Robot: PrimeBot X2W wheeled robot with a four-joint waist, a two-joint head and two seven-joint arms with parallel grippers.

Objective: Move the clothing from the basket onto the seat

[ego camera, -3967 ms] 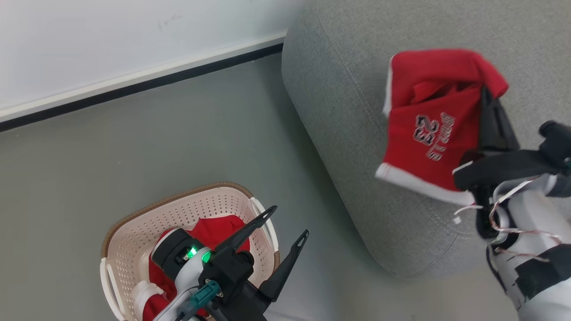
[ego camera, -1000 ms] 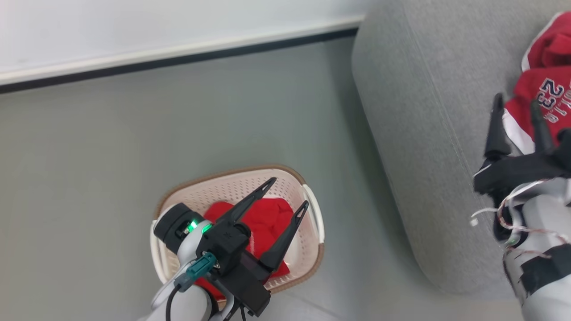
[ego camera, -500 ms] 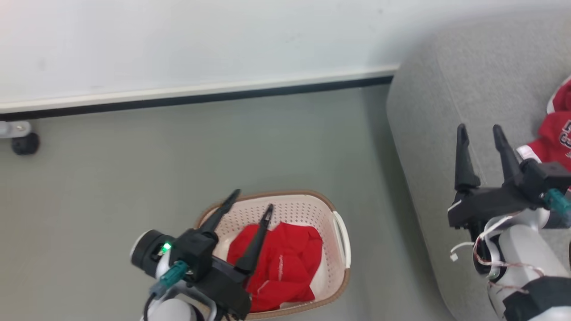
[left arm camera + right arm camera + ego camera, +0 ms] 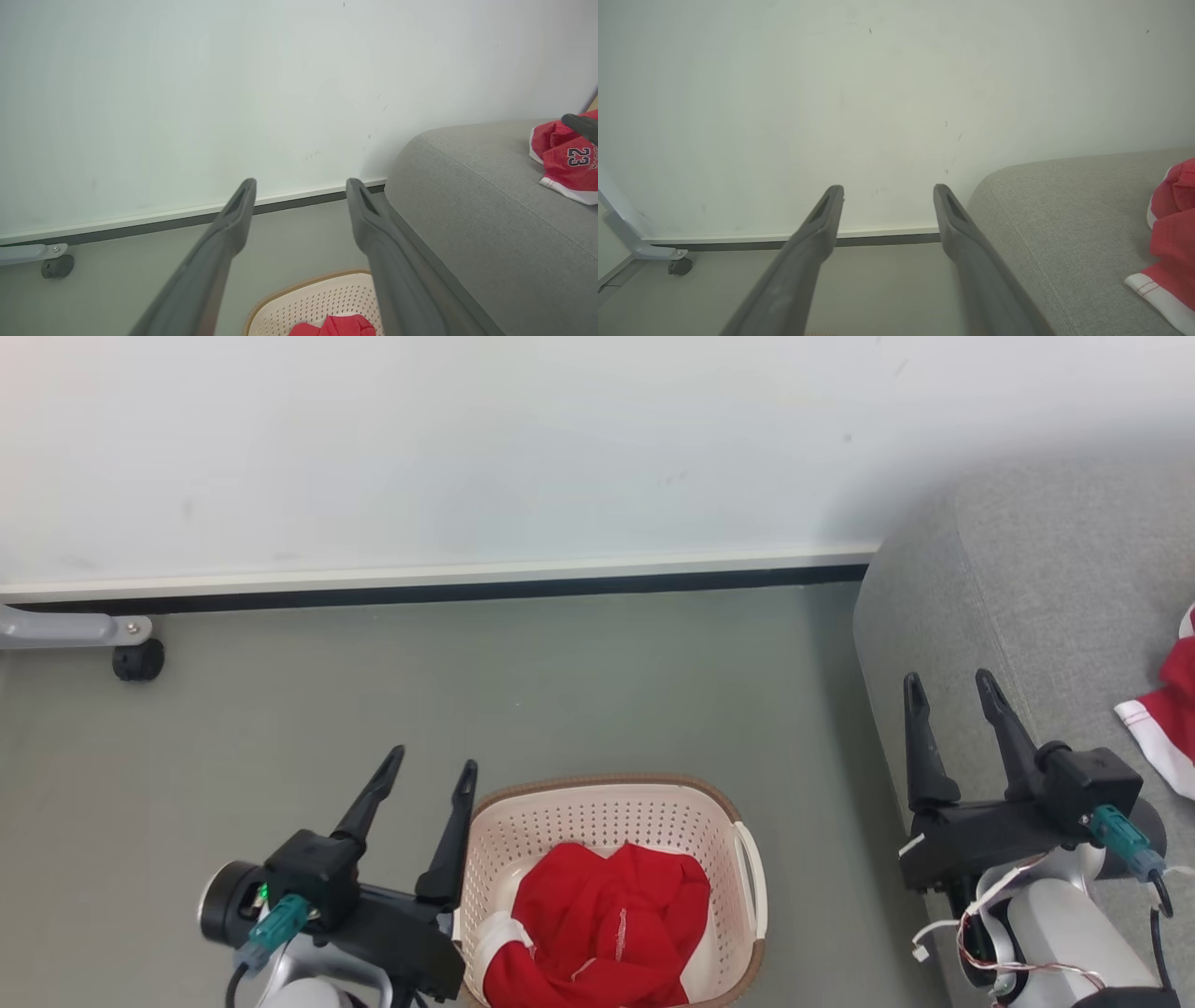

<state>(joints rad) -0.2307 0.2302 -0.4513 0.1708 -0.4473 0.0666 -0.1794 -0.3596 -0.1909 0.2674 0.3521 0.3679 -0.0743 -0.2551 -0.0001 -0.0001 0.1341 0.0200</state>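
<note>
Right gripper (image 4: 948,679), earlier carrying the lettered garment (image 4: 560,154), now stands spread and empty, that garment left lying on the seat (image 4: 1027,597); left gripper (image 4: 433,758), also spread and empty, waits beside the basket (image 4: 597,784), whose remaining red garment (image 4: 607,924) should come next.

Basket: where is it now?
Head view, bottom centre: the basket sits on the floor beside the left gripper, with the sofa off to its right.
</note>
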